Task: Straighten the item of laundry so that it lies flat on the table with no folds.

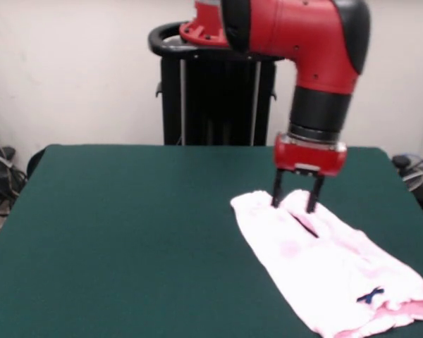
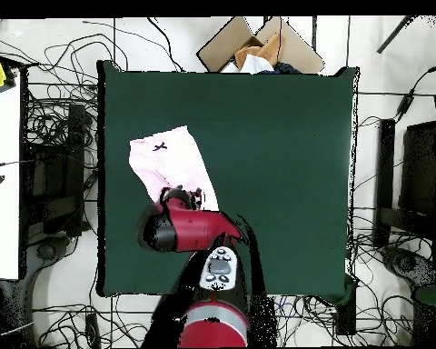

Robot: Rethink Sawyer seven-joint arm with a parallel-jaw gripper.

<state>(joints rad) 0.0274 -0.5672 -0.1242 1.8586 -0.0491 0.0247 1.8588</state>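
The pink pants (image 1: 324, 271) lie on the dark green surface (image 1: 127, 239), toward its right side in the front view and close to the near edge. The waistband end — marked by a tiny dark bow (image 1: 370, 295) — points to the lower right, and the two short legs point up toward the far side. The fabric is mostly spread out, though the waistband hem looks rippled and there is a crease between the legs.

The red and black arm (image 1: 317, 42) comes down from above, and its jaws (image 1: 294, 204) stand at the leg end of the garment. The two dark fingers (image 1: 276, 191) are parted with a gap between them, their tips several centimetres above the cloth at the cuffs; no fabric is visibly pinched between them, so the jaws read as released.

From overhead, the pants (image 2: 172, 166) sit in the left part of the surface (image 2: 276, 136), with the bow (image 2: 160, 145) at the end far from the robot's base. The arm's wrist covers the leg end. Past the far edge, a cardboard box (image 2: 249, 41) rests on the floor among cables.
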